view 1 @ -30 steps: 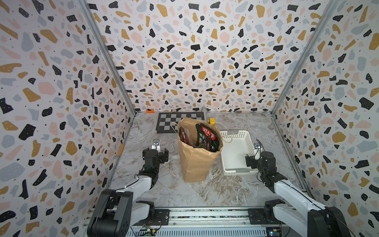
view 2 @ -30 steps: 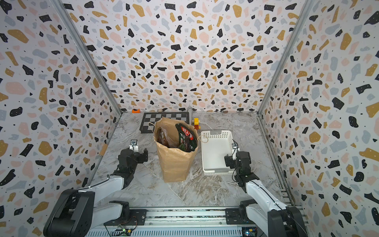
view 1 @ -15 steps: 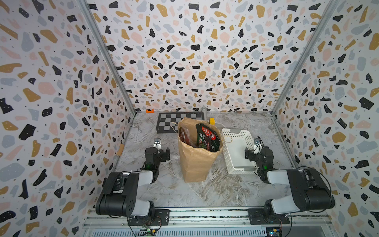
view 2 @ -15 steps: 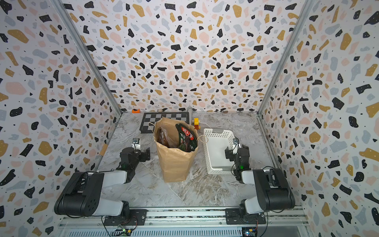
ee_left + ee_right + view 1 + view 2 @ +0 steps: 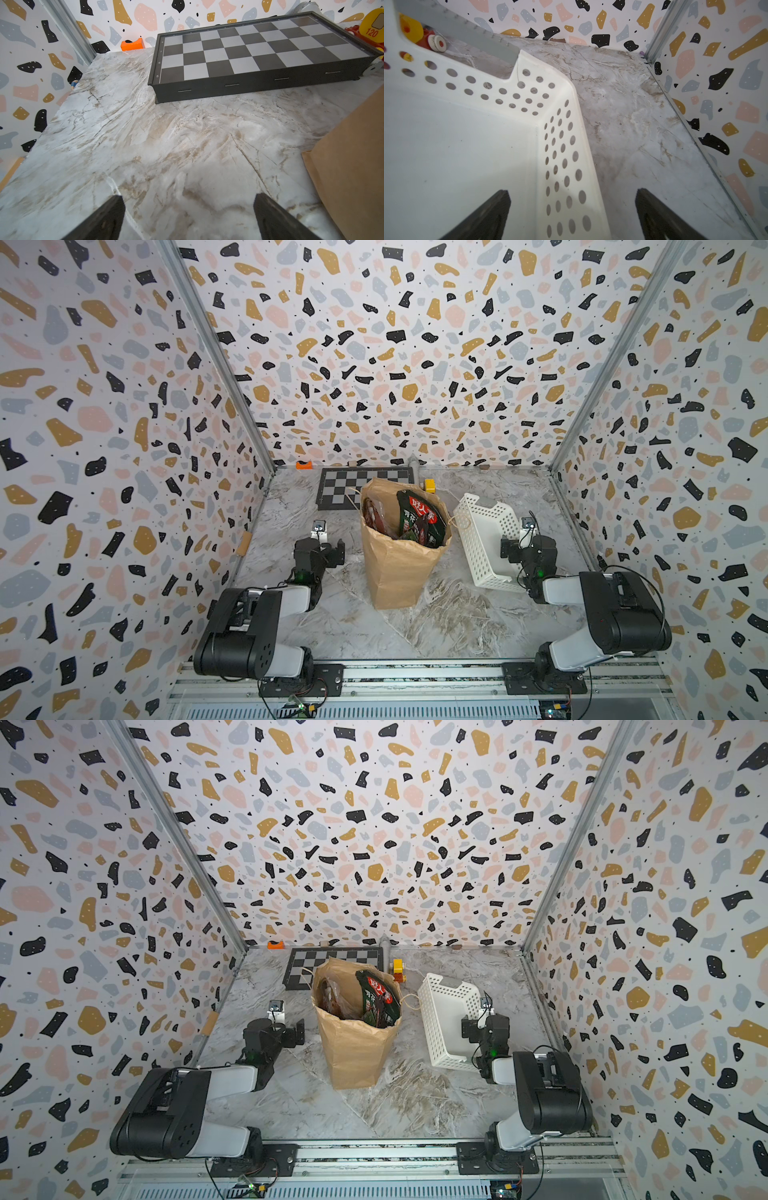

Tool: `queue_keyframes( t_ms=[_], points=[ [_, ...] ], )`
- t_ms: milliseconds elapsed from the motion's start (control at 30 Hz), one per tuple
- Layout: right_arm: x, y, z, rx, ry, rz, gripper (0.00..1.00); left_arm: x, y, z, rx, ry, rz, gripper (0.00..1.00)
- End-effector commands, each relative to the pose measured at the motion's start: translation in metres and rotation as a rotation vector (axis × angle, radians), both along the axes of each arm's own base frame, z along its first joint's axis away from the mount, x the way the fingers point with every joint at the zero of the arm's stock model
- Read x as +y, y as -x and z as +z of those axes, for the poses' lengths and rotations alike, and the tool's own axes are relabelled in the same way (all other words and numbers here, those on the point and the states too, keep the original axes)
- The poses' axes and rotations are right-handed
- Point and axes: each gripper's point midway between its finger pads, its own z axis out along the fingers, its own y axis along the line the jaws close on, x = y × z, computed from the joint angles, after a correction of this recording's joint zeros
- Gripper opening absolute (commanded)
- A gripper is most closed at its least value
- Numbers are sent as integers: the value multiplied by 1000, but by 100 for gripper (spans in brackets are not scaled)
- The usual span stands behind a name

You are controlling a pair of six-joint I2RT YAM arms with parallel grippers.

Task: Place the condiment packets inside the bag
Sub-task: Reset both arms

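Since a second ago, sees left arm (image 5: 249, 626) and right arm (image 5: 615, 614) folded back toward the front rail (image 5: 415, 674), and the white perforated basket (image 5: 484, 545) tilted up on edge instead of lying flat on the marble tabletop (image 5: 436, 626). Finds the brown kraft paper bag (image 5: 399, 572) upright at centre, mouth up, in front of a chessboard (image 5: 361, 487). Holds the condiment packets (image 5: 409, 526) already: a dark-green pouch (image 5: 422, 510) with red logo standing on end above the rim, a reddish-brown one (image 5: 376, 516) beside it, long axes near vertical. Shows none on the table and none in the visible part of the basket, so looks finished or nearly so. Places the packets inward of and above both sets of fingers, nearer the left arm, with the basket between bag and right arm. Has the left gripper (image 5: 187, 197) spread wide over bare marble, empty. Has the right gripper (image 5: 572, 192) equally wide, empty, straddling the basket's wall; cannot tell whether touching. Leaves a yellow toy (image 5: 429, 485) behind the bag.
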Motion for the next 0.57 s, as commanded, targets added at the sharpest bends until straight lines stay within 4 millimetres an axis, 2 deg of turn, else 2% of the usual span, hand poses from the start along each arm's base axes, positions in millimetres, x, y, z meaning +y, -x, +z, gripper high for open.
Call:
queue_keyframes(
  t_ms=[0,533],
  points=[
    [1,-1,4,-11,-19,2,100,-3,-8,18,-64,17,-9,100],
    [1,-2,5,-10,-19,0,100,-3,-9,18,-58,16,-9,100]
  ],
)
